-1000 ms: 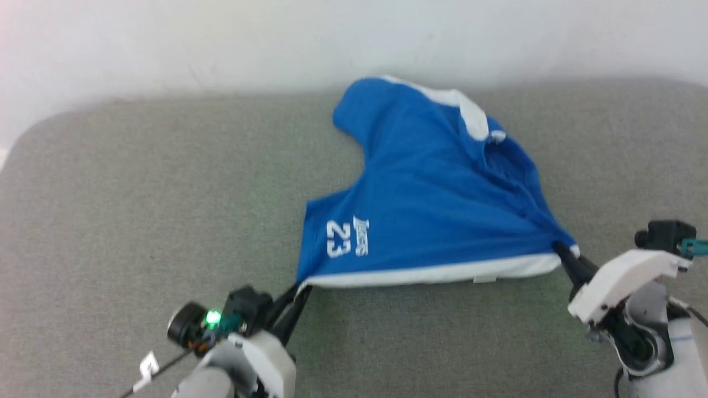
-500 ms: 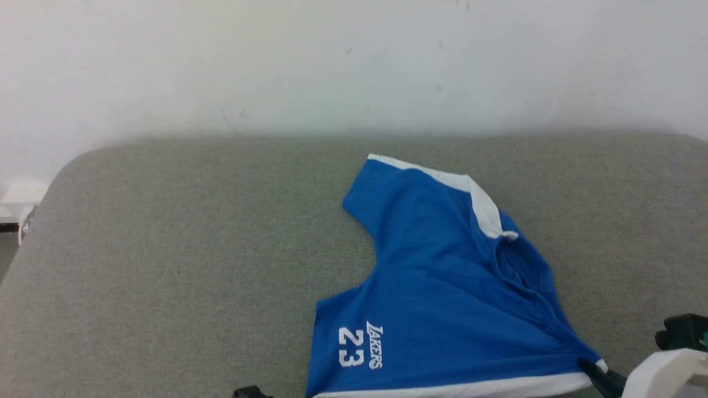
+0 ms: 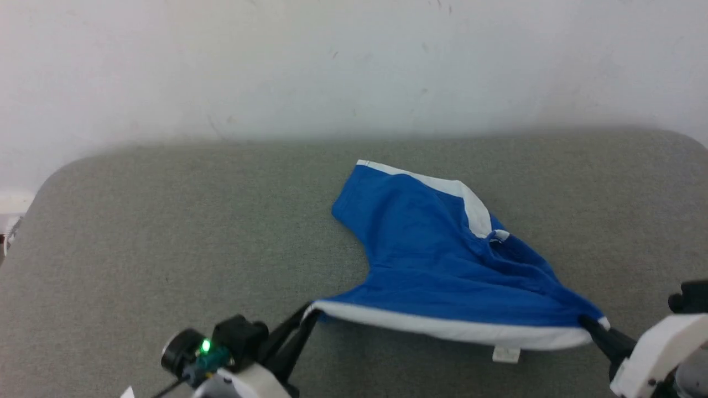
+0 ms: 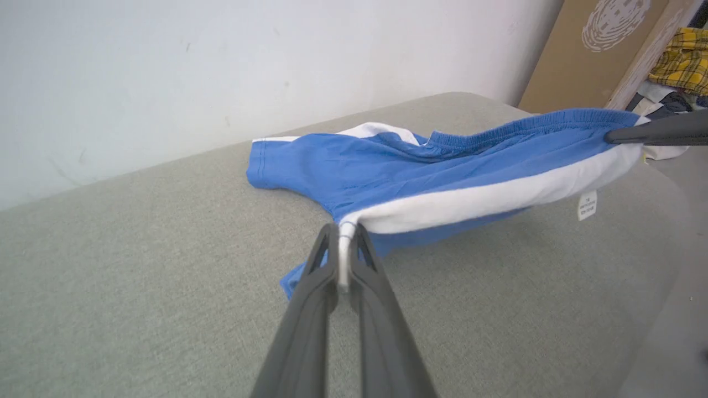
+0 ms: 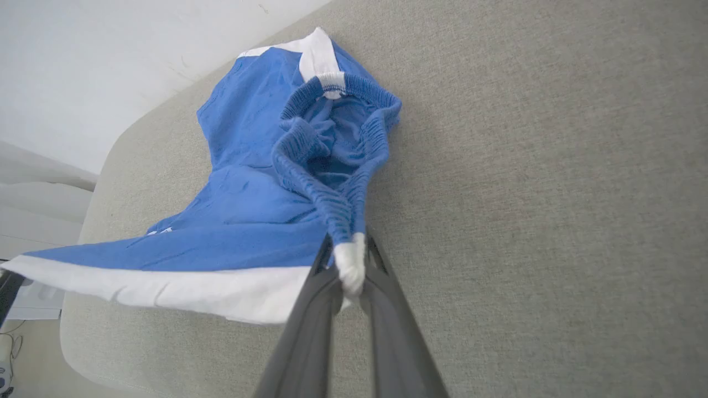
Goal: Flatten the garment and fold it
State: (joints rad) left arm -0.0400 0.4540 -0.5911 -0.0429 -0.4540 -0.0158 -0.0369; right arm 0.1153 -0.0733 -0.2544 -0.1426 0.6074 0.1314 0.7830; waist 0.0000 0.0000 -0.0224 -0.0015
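Garment (image 3: 442, 265) edge higher than before, taut between left hand (image 3: 310, 319) and right hand (image 3: 587, 323), both clamped on it, open cushion (image 3: 166, 221) around.

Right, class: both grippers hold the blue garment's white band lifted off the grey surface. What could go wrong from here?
The left gripper pinches only a thin corner of the white band, so it could slip free. Near the right gripper the garment is bunched and twisted; lowering it might trap creases.

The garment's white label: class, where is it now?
In the head view the label hangs under the white band of the garment, nearer the right gripper.
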